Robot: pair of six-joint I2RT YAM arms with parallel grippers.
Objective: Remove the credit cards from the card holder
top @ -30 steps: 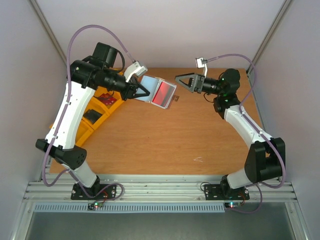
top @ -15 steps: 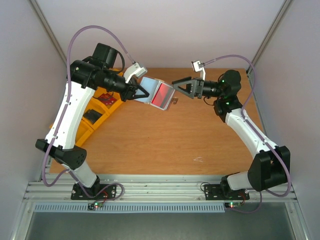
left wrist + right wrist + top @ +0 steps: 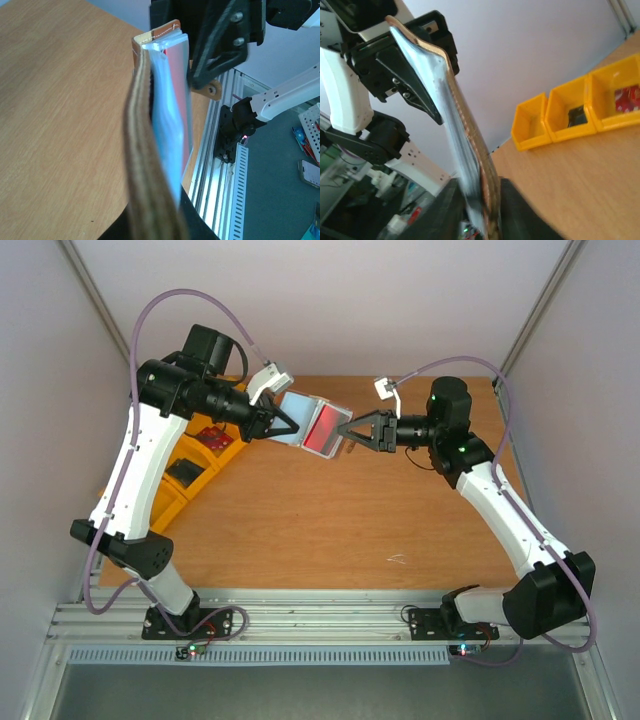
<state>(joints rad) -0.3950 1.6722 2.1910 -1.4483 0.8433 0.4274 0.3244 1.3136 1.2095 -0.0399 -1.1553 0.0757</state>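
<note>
Over the last second my right arm has moved in from close by. My right end effector (image 3: 345, 432) now sits at the free edge of the card holder (image 3: 312, 423), where a second ago there was a clear gap between them. In the right wrist view the holder runs edge-on up from between my two fingers, one on each face. They look spread, not pinched, so I judge this end effector to be open and straddling the edge, with no grip on anything yet.

My left end effector (image 3: 288, 424) is clamped on the opposite edge of the holder. It holds the holder unfolded and raised off the bench (image 3: 330, 530), and that hold has not shifted. A red credit card (image 3: 322, 428) sits in the lining on the half nearer my right fingers, and the left wrist view shows it tucked flat against the pale blue pocket.

So the approach is done and the right grip on the holder is next. My judgement is that the right fingers must close on card and cover together, not on the card alone. Then my left grip can let go. The yellow bins (image 3: 200, 465) lie below and behind my left end effector, and one holds something red.
</note>
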